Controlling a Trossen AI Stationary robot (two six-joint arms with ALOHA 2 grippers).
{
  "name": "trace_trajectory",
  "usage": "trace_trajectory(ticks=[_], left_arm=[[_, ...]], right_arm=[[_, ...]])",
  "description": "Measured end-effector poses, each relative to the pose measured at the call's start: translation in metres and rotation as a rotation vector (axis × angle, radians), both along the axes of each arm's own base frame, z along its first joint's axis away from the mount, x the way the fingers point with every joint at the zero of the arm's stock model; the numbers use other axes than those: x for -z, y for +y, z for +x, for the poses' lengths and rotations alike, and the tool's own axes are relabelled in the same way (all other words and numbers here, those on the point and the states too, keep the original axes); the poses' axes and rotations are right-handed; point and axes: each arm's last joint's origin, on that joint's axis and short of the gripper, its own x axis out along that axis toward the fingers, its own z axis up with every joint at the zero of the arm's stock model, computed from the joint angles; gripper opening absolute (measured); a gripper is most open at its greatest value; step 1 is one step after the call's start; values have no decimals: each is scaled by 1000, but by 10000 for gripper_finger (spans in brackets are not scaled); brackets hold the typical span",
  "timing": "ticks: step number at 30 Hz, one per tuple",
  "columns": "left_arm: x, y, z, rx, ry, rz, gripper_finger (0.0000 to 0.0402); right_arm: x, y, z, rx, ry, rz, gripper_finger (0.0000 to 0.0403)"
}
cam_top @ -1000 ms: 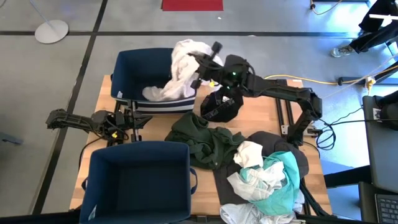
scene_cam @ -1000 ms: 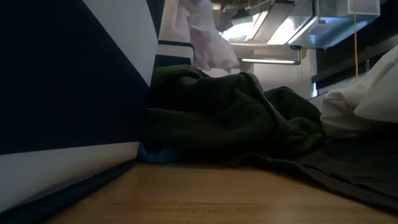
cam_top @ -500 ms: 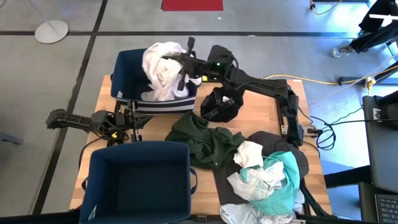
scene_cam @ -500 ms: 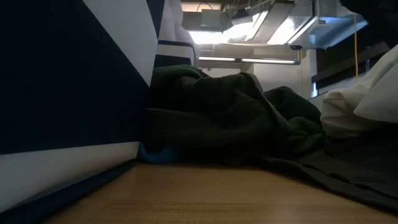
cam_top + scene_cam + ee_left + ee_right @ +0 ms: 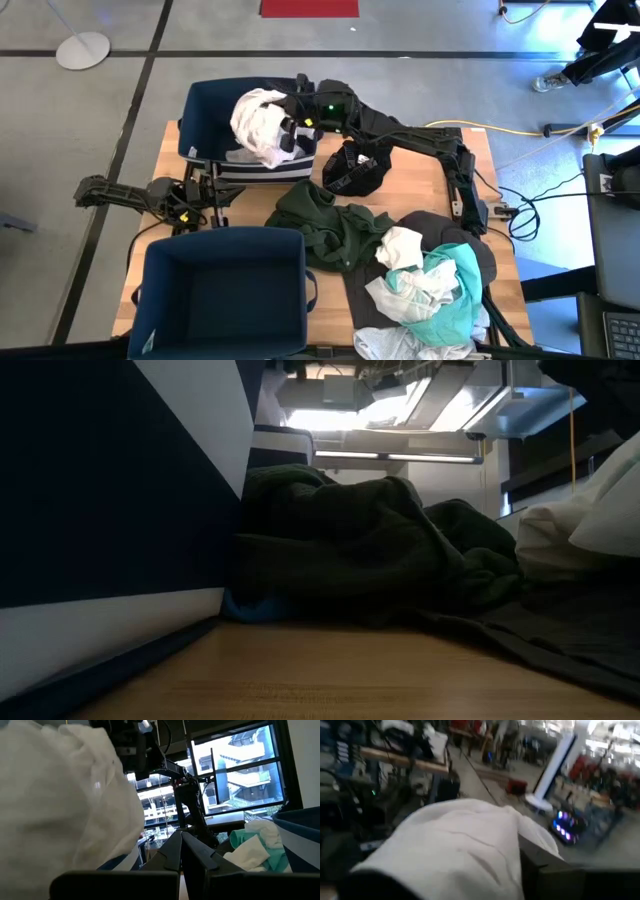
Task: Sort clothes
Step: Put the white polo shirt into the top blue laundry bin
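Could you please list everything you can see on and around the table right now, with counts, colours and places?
white garment: one, white, over the far bin's opening, at the right gripper.
far bin: one, dark blue, far left of the table.
near bin: one, dark blue, near left edge.
black garment: one, black, table centre, beside the far bin.
dark green garment: one, dark green, table middle.
clothes pile: one heap, white, teal and dark grey, near right corner.
table: one, light wood.
left gripper: waiting between the bins.
right gripper: above the far bin, at the white garment.
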Motion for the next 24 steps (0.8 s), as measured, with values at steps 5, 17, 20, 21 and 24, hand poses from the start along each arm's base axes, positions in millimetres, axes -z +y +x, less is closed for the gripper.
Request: trace_trajectory(ticks=[5,17,20,21,24], left_arm=[[0,0,0,1,0,-2,0],[0,0,0,-1,3,3,0],[0,0,0,-5,5,15,0],[0,0,0,-6,4,15,0],[0,0,0,-5,3,15,0]], right_arm=[[9,-7,-5,193,86,127,181],[-18,12,-42,277,326,262,275],[-20,18,-42,252,322,287,275],[-19,18,-42,237,329,296,275],[-12,17,-37,232,341,328,275]])
